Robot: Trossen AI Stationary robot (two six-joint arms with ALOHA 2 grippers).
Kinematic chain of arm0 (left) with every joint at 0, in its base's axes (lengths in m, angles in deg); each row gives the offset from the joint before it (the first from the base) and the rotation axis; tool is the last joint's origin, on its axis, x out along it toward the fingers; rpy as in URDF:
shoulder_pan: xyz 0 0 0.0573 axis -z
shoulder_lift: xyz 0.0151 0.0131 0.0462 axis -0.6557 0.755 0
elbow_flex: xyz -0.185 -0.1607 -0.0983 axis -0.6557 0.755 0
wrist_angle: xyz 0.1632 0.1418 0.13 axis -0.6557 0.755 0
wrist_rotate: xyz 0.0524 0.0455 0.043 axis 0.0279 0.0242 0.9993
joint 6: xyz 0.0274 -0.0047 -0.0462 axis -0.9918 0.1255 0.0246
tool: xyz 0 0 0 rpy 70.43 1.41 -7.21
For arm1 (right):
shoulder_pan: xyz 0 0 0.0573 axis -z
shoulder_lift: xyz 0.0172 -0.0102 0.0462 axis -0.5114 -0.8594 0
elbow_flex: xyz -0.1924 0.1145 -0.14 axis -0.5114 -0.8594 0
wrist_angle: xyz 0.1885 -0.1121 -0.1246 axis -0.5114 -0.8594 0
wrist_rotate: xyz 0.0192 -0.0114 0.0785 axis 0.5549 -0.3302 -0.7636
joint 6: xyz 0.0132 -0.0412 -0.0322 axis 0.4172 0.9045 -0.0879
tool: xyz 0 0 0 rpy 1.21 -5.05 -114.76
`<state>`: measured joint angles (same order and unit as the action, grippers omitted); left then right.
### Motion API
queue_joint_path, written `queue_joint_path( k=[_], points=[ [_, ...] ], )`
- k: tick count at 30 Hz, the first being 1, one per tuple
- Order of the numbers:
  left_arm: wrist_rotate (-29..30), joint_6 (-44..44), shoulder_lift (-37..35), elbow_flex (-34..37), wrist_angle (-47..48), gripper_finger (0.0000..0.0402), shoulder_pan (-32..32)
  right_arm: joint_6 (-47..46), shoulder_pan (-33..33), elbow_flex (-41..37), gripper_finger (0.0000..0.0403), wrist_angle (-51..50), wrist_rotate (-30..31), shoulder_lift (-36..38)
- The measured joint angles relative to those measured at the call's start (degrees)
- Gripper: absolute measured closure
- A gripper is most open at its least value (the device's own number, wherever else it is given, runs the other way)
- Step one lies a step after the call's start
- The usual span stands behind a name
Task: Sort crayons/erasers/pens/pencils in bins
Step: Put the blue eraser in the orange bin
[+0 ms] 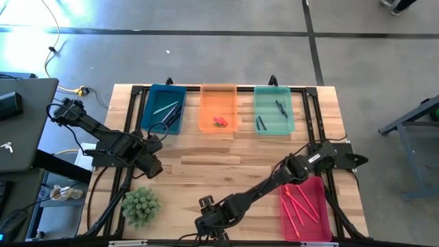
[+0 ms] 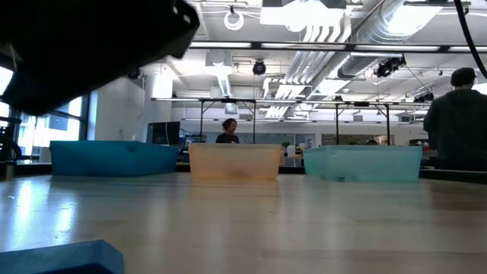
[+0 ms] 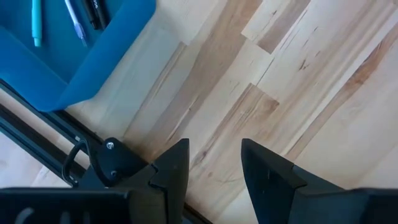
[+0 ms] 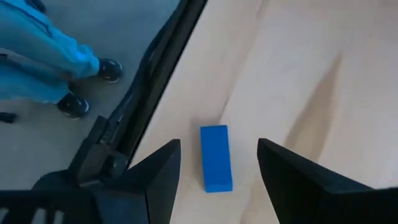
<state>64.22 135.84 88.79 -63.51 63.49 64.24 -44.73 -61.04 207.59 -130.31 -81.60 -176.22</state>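
My right gripper [image 4: 217, 171] hangs half open over a blue eraser [image 4: 216, 158] near the wood table's [image 1: 226, 154] front edge; left gripper [image 3: 214, 168] parted, empty, beside the blue bin [image 3: 93, 56].

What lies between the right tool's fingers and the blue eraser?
Nothing but bare wood. In the right wrist view the open right tool hangs over the blue eraser, which lies flat on the table, in the gap between the fingers.

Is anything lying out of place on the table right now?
Yes. A small blue rectangular eraser lies on the bare wooden table near its front edge, outside every bin. The open right gripper hovers over it. A green spiky ball sits at the front left.
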Motion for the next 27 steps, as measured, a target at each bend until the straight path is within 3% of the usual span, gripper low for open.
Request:
queue_joint_path(
  k=[10, 21, 27],
  points=[
    [1.31, 0.52, 0.00, 0.00, -0.17, 0.0268, 0.00, -0.29, -0.55, 0.00, 0.0199, -0.89, -0.12, -4.70],
    [1.27, 0.48, 0.00, 0.00, -0.21, 0.0268, 0.00, -4.24, -0.66, 0.16, 0.0200, -3.03, 2.68, -4.98],
    [1.25, 0.48, 0.00, 0.00, -0.19, 0.0268, 0.00, -4.08, -0.61, 0.26, 0.0232, -3.45, 3.24, -5.23]
  ],
)
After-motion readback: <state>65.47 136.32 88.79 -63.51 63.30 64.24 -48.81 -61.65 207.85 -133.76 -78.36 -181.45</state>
